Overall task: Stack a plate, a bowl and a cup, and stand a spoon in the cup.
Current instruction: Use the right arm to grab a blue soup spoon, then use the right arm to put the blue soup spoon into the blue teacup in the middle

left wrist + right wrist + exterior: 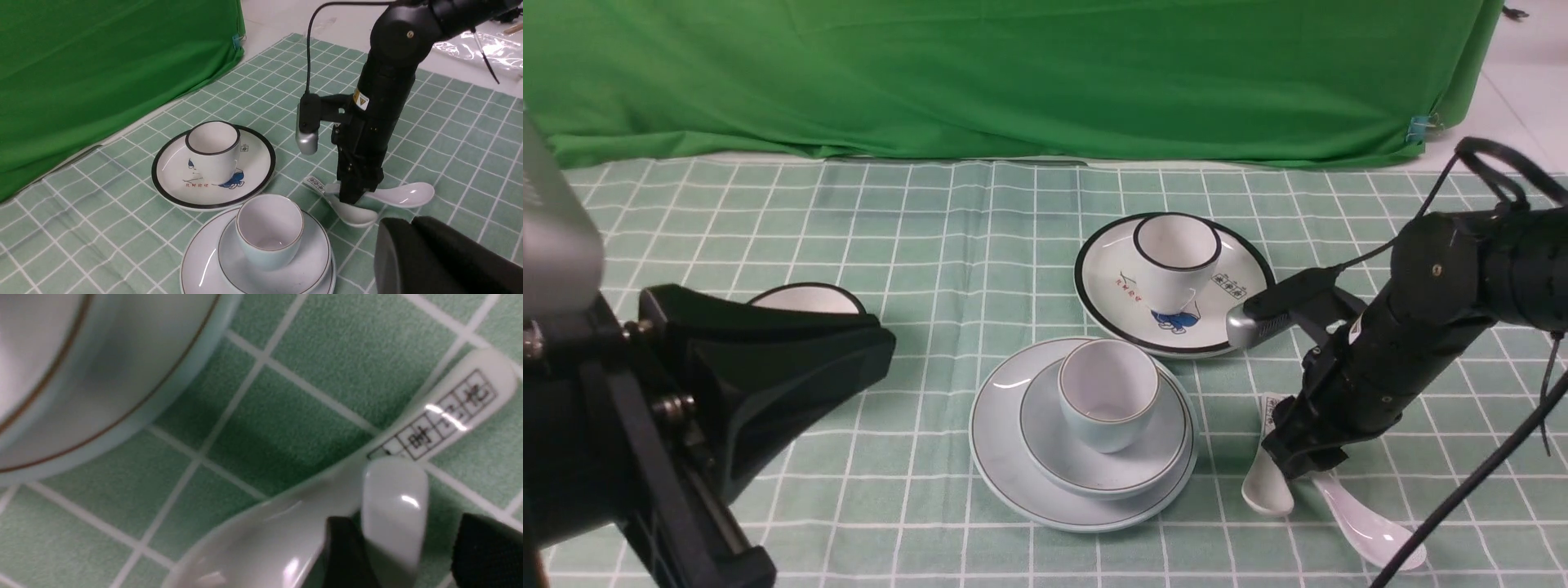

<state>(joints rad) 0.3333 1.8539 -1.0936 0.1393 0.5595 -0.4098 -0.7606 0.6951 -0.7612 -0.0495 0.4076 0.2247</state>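
The pale blue plate [1005, 478] lies mid-table with the bowl [1045, 445] on it and the cup [1107, 392] upright in the bowl. To their right, the plain white spoon [1372, 531] lies on the cloth, its handle crossing over a shorter spoon [1266, 490] with printed marks. My right gripper [1311, 474] is lowered over that crossing. In the right wrist view it [404, 522] is open, and the plain spoon's handle end [394, 490] stands between the fingers, close to one and apart from the other. My left gripper [410, 222] is shut and empty, off to the stack's left.
A black-rimmed plate [1111, 294] with a blue picture carries a black-rimmed white cup [1176, 253] behind the stack. A black-rimmed bowl [805, 298] peeks out behind my left gripper. A green backdrop [1013, 73] hangs along the table's far edge.
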